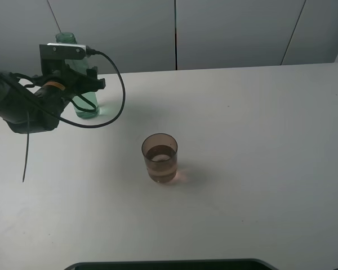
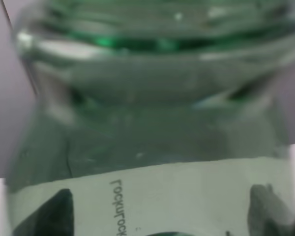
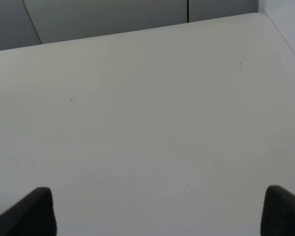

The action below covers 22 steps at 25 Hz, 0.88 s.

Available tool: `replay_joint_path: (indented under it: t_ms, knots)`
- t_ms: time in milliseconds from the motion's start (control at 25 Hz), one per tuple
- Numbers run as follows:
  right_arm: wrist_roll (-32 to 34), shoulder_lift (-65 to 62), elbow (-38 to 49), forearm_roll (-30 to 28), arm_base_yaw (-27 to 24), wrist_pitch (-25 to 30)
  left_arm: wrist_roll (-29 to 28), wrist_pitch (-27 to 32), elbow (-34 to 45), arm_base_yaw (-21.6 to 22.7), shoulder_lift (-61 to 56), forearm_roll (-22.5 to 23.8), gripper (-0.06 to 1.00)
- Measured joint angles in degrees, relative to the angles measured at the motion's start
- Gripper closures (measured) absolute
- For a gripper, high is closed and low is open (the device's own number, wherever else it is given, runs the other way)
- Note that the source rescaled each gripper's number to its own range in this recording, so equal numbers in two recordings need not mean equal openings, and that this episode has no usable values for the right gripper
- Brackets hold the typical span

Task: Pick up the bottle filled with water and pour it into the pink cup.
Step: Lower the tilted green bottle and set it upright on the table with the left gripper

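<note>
The green-tinted bottle (image 1: 85,104) stands upright on the white table (image 1: 242,140) at the far left, its open neck showing above the wrist camera. My left gripper (image 1: 87,84) is closed around its middle. In the left wrist view the bottle (image 2: 152,123) fills the frame, blurred, with a dark finger (image 2: 49,211) low on each side of the gripper (image 2: 160,216). The pink cup (image 1: 159,157) stands near the table's middle, to the right of and nearer than the bottle, with some liquid in it. My right gripper (image 3: 160,211) is open and empty over bare table.
A grey panelled wall (image 1: 214,34) runs just behind the table's far edge. A black cable (image 1: 121,95) loops from the left wrist toward the cup's side. A dark flat edge (image 1: 169,263) shows at the table's front.
</note>
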Motion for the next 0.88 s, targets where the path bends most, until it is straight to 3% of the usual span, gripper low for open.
replay_joint_path:
  t_ms: [40, 120, 360, 880]
  knots:
    - [0.0, 0.0, 0.0, 0.0, 0.0, 0.0, 0.0, 0.1, 0.0, 0.0, 0.0, -0.1, 0.08]
    - [0.0, 0.0, 0.0, 0.0, 0.0, 0.0, 0.1, 0.5, 0.0, 0.0, 0.0, -0.5, 0.01]
    - [0.0, 0.0, 0.0, 0.0, 0.0, 0.0, 0.3, 1.6, 0.0, 0.0, 0.0, -0.6, -0.03]
    - [0.0, 0.0, 0.0, 0.0, 0.0, 0.0, 1.6, 13.6, 0.0, 0.0, -11.8, -0.8, -0.03]
